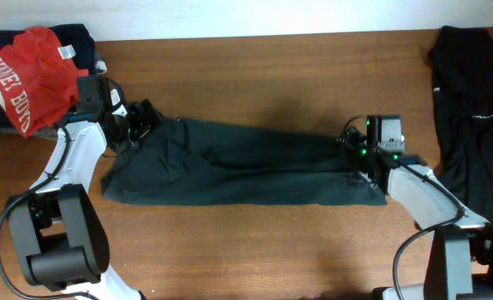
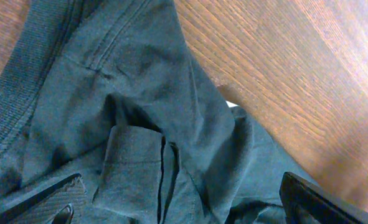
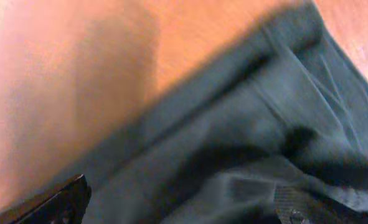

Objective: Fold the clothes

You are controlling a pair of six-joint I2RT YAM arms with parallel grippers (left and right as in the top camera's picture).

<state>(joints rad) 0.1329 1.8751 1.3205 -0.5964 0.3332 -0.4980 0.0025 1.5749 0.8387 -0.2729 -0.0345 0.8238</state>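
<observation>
A dark grey-green T-shirt [image 1: 238, 162] lies in a long folded band across the middle of the wooden table [image 1: 254, 242]. My left gripper [image 1: 146, 117] hangs over its left end. In the left wrist view that gripper [image 2: 184, 202] is open, its fingers wide apart over the ribbed collar and a folded sleeve [image 2: 134, 168]. My right gripper [image 1: 354, 146] is at the shirt's right end. It is open too [image 3: 177, 208], with rumpled cloth [image 3: 246, 124] lying loose under the spread fingers. Neither gripper holds anything.
A red garment with white lettering [image 1: 25, 75] lies on a dark one [image 1: 75, 37] at the back left corner. A black garment [image 1: 471, 108] lies along the right edge. Bare wood shows in front of and behind the shirt.
</observation>
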